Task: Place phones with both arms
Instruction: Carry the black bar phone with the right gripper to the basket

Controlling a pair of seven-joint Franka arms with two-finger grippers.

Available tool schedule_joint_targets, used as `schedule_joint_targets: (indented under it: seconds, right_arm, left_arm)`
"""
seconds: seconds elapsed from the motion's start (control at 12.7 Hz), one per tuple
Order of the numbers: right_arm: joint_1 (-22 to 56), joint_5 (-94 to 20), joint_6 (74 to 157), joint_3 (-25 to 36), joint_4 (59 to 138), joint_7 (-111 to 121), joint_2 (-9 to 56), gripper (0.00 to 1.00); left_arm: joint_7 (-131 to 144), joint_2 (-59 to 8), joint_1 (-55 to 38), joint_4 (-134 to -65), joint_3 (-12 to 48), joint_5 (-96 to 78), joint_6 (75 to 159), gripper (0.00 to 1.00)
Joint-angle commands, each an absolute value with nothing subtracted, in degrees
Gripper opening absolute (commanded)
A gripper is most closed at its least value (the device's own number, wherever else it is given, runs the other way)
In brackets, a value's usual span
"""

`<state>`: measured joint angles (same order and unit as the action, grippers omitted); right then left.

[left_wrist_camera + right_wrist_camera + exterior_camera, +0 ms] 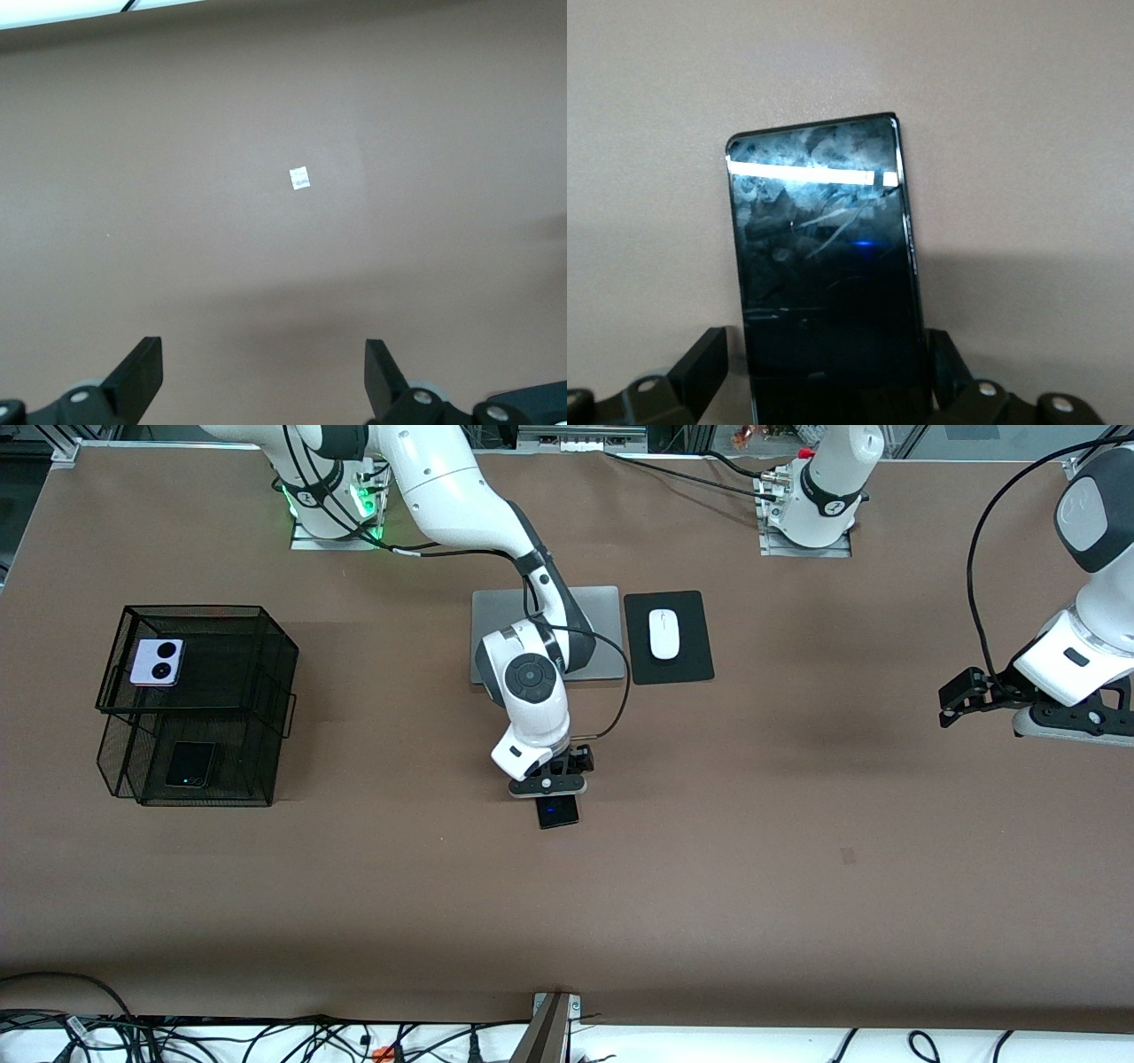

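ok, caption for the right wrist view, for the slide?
Right gripper straddling the long black phone lying flat on the brown table, fingers either side.

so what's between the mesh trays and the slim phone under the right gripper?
Nothing: in the front view, only bare table lies between the mesh trays and the slim phone under the right gripper.

one phone [157,662] on the mesh rack's [266,646] top tier, another phone [190,764] on its lower tier, toward the right arm's end. slim phone [559,812] mid-table, nearer the front camera than the laptop [602,615]; mouse [663,634] on pad [691,664] beside laptop.
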<state>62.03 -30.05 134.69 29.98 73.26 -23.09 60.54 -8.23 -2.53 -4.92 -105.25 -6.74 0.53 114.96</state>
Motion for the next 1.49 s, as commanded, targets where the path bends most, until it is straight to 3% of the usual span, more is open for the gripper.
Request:
schedule_joint_targets:
  seconds: [0.0,0.08,0.16,0.39,0.71,1.18,1.41]
  right_arm:
    - [62.14,-27.87,134.83,29.62,72.69,-24.17,61.0,0.62]
    - [62.14,-27.86,134.56,29.62,72.69,-24.17,60.74,0.37]
    - [62.23,-27.77,134.39,29.71,72.69,-24.17,60.56,0.26]
    - [62.49,-27.6,129.05,32.32,72.69,-23.73,58.37,0.25]
    - [62.32,-27.69,111.93,41.37,72.95,-22.68,49.85,0.25]
    - [62.58,-27.68,84.15,61.84,77.23,-14.54,42.9,0.18]
    - [62.49,-27.86,79.56,72.13,83.92,-0.58,40.0,0.15]
  left_arm:
    - [-8.96,-1.49,-4.75,-105.04,-6.68,-0.86,115.58,1.0]
    - [-8.96,-1.84,-4.75,-104.94,-6.68,-1.23,115.58,1.0]
    - [-8.96,-2.02,-4.75,-104.25,-6.68,-1.32,115.14,1.0]
    - [-8.61,-3.25,-4.66,-101.53,-6.68,-1.67,113.56,1.0]
    - [-8.7,-4.75,-4.48,-98.35,-6.68,-1.67,109.07,1.0]
    - [-8.0,-5.27,-4.75,-98.35,-6.68,-1.67,108.98,1.0]
    - [-8.0,-5.36,-4.92,-98.35,-6.68,-1.67,108.9,1.0]
